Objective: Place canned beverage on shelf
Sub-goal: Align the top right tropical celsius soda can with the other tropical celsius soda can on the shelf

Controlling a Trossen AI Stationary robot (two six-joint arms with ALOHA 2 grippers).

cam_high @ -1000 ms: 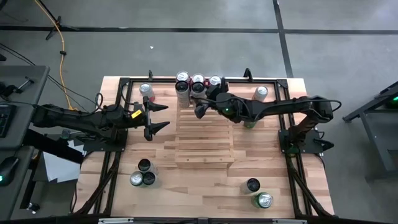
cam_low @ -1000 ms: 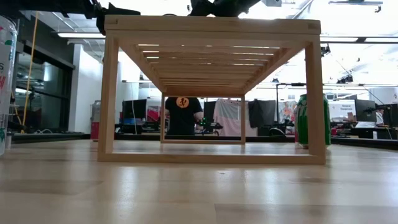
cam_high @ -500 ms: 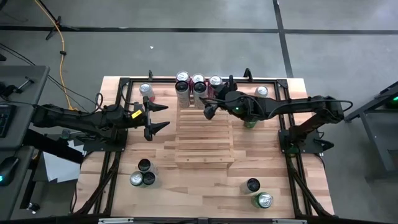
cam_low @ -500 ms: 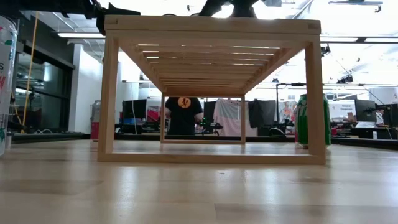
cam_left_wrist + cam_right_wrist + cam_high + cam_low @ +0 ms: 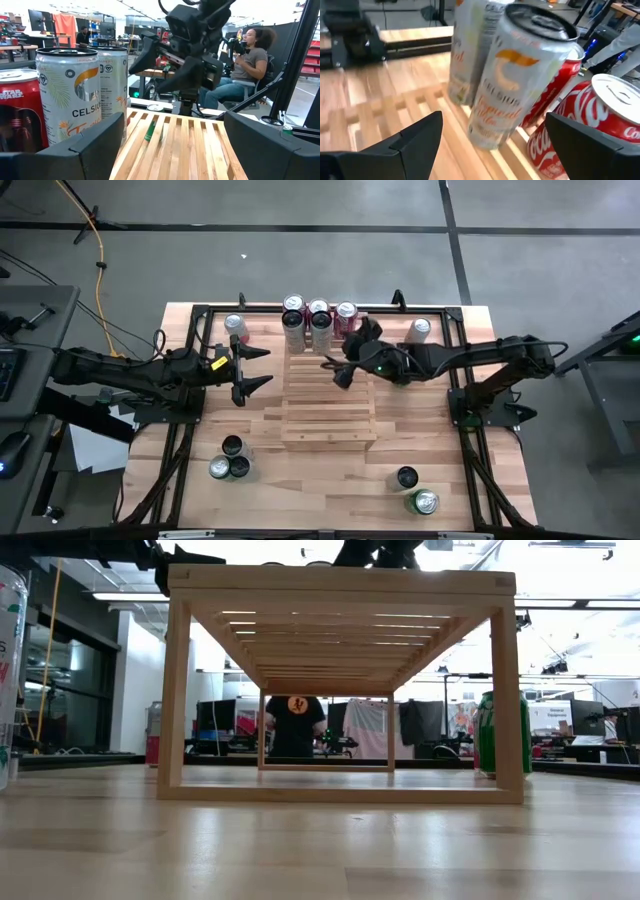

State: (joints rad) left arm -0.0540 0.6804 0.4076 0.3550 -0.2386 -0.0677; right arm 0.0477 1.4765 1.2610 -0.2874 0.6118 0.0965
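Five cans (image 5: 318,318) stand at the shelf's (image 5: 329,415) far end.

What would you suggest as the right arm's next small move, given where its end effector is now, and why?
Probably draw the right end effector back off the shelf toward the white can standing beside it on the table. Its fingers are open and empty above the slats, and the cans at the shelf's far end already stand upright, while several cans still wait on the table. The left end effector hovers open beside the shelf.
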